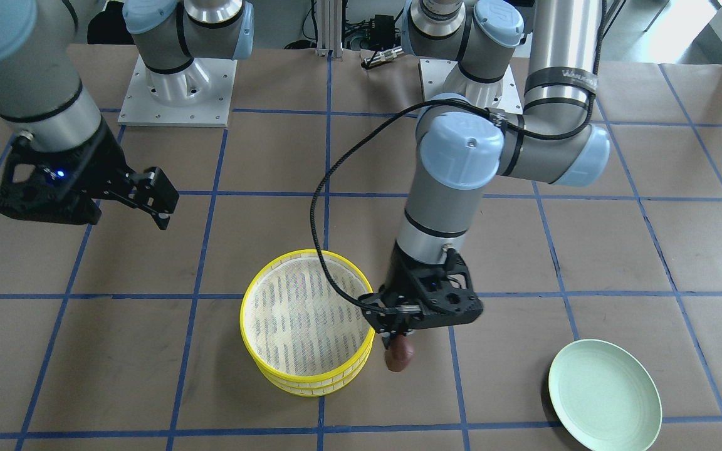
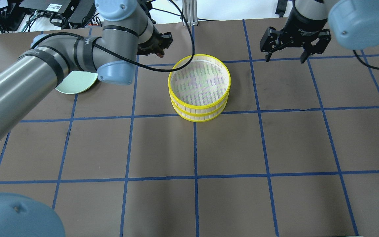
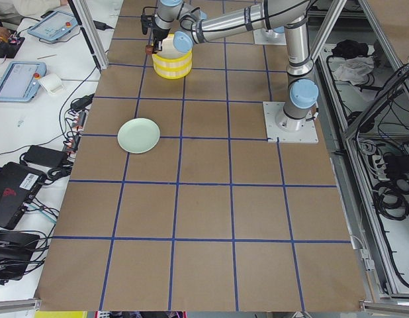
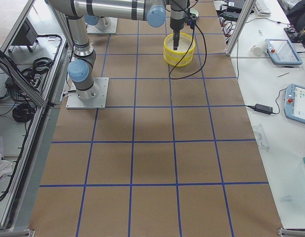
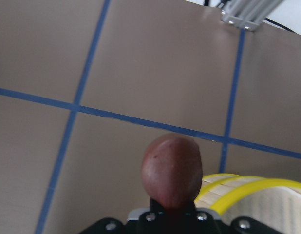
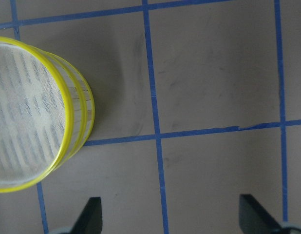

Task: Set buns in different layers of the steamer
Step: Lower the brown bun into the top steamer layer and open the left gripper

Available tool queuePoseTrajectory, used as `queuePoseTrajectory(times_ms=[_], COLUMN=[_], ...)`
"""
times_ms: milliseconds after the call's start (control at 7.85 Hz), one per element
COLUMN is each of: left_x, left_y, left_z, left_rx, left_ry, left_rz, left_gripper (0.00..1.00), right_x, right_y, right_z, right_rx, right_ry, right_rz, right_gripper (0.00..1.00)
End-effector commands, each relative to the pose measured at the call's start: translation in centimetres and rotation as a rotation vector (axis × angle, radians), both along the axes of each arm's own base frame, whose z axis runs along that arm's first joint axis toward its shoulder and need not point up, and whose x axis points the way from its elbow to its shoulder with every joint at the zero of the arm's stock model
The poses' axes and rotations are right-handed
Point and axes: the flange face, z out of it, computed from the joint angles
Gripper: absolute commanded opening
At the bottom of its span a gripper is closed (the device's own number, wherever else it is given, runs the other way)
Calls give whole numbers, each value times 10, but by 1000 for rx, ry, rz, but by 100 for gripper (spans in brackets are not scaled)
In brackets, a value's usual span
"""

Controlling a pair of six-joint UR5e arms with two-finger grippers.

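The two steamer layers are stacked: the upper tray (image 1: 244, 310) sits on the lower tray (image 1: 311, 389), both yellow-rimmed with pale mesh; they also show in the overhead view (image 2: 199, 106). My left gripper (image 1: 398, 341) is shut on the dark reddish-brown bun (image 1: 400, 357), holding it just outside the stack's rim, above the table. The bun shows in the left wrist view (image 5: 172, 170). No shape shows through the upper mesh; I cannot tell if the cream-white bun is under it. My right gripper (image 1: 162, 203) is open and empty, apart from the stack.
The pale green plate (image 1: 605, 394) lies bare on the brown paper on my left, away from the stack; it also shows in the overhead view (image 2: 77, 82). Blue tape lines grid the table. Both arm bases stand at the table's robot side.
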Motion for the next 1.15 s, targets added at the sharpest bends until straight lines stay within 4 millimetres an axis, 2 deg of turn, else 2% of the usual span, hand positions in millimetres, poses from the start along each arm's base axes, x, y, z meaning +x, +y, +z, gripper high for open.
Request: queuePoseTrajectory(times_ms=[0, 127, 255, 382, 637, 892, 1020], left_x=[-91, -106, -110, -112, -110, -109, -103], left_y=[40, 46, 46, 44, 46, 48, 52], left_z=[-3, -13, -30, -39, -48, -47, -40], left_rx=[38, 63, 100, 114, 131, 140, 161], left_ry=[143, 162, 181, 183, 171, 159, 112], left_rz=[-63, -82, -95, -96, -102, -98, -83], left_gripper=[0, 1, 18, 54, 96, 100, 100], right_x=[-13, -12, -12, -12, -12, -12, -12], right_y=[50, 47, 46, 43, 43, 42, 42], right_z=[66, 62, 57, 54, 55, 53, 54], right_rx=[13, 24, 28, 34, 31, 29, 24], right_ry=[21, 19, 17, 18, 12, 9, 6], right_rz=[40, 46, 46, 48, 60, 60, 60], right_gripper=[100, 100, 100, 100, 100, 100, 100])
